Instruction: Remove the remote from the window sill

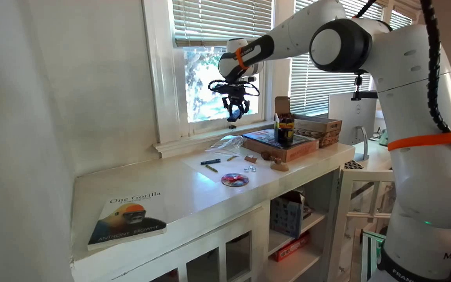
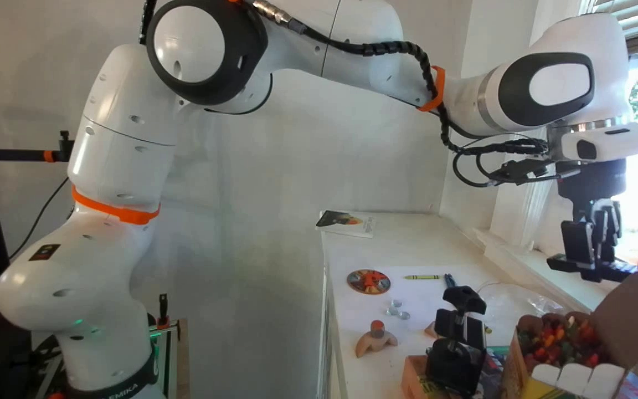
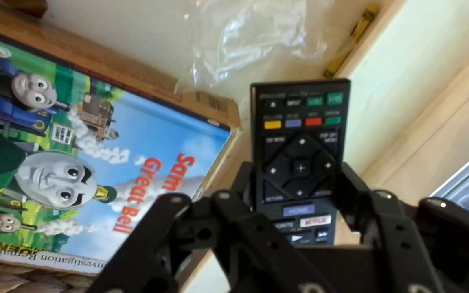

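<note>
Remote (image 3: 299,134) is a slim black bar, button side showing in the wrist view: yellow, blue-ish, red and green in a row, a four-way pad under that, then a purple-ish HOME key and a white NETFLIX one with red letters. The claw's (image 3: 297,183) got it clamped by both long sides, up in the air above the window sill (image 1: 194,141).
</note>
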Controlling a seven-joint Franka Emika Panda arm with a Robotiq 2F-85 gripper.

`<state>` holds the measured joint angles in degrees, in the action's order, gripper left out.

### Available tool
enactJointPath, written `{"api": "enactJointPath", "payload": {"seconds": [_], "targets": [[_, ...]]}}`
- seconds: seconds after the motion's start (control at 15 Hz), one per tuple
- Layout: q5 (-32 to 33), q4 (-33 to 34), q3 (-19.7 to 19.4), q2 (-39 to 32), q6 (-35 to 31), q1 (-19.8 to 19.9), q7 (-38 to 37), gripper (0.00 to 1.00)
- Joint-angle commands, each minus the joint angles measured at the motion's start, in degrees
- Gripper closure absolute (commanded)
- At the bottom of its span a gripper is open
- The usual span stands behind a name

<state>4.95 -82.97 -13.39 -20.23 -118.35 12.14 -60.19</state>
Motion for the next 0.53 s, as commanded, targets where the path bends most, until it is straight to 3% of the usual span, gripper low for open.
{"api": "enactJointPath", "payload": {"seconds": [0.0,0.4,0.47], "targets": [[-0.8,-5.5,1.4,5.2,-0.9,-1.1,8.9,0.73],[-1.2,-5.9,2.8,8.7,1.5,-2.3,27.0,0.73],[-0.4,-3.8,1.7,6.2,0.7,-2.7,21.8,0.73]]}}
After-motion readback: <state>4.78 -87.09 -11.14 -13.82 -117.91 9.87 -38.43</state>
